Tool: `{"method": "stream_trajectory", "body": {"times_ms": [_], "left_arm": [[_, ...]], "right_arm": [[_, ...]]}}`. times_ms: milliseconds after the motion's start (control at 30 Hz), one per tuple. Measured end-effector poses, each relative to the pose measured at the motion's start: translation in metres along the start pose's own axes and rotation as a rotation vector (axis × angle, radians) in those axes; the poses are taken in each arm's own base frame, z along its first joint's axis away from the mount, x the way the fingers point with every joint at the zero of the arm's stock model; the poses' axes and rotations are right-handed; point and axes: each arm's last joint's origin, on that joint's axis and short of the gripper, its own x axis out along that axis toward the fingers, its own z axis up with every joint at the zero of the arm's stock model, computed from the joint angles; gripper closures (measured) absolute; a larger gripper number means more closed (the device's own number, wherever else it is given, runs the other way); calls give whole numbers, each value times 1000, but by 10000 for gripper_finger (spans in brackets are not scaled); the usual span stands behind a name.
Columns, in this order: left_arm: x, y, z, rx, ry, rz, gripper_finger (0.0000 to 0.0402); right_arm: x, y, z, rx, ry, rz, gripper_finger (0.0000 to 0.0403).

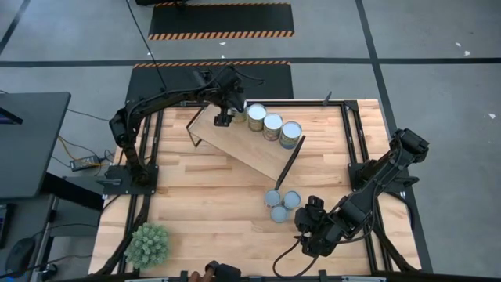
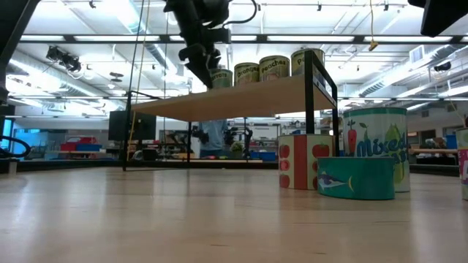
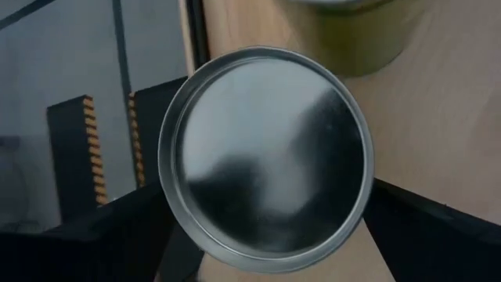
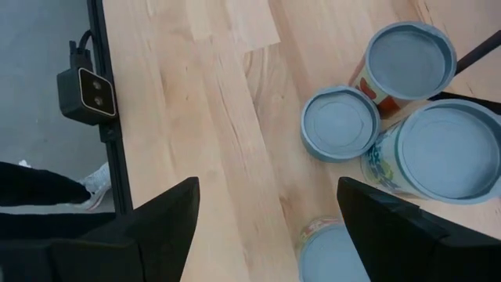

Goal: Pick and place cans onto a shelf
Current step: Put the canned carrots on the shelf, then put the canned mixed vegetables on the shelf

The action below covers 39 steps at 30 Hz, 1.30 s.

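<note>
The light-wood shelf (image 1: 235, 145) stands skewed at the table's far middle. Three cans (image 1: 272, 125) stand in a row along its far edge, and a fourth can (image 2: 220, 77) stands at the row's left end. My left gripper (image 1: 225, 116) is above this fourth can and open around it; its round silver top (image 3: 266, 157) fills the left wrist view. My right gripper (image 1: 313, 223) is open and empty over the table near the front right. Next to it, several blue-topped cans (image 4: 340, 121) stand on the tabletop. My left gripper is open around the can's round side just under its top rim (image 3: 176, 211), one finger on each side. The fingers come from above and point down. The can stands upright, and in the low view its bottom (image 2: 219, 86) is level with the shelf top.
A spiky green plant ball (image 1: 149, 244) sits at the table's near left corner. The shelf's thin black legs (image 1: 286, 168) stand on the table. A bare stretch of tabletop (image 1: 211, 204) lies between the shelf and the near edge.
</note>
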Motion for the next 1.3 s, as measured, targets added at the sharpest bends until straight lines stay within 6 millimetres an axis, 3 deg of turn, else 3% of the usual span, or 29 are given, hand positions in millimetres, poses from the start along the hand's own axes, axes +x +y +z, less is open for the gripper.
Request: {"method": "stream_trajectory", "body": {"times_ms": [600,1300], "left_arm": [[-1,-6,9,2,-65,-26,14],[-3,-8,-1,-57,126,58,14]], "right_arm": [[0,1,0,3,-3,6,94],[-1,0,1,-16,0,16,94]]}}
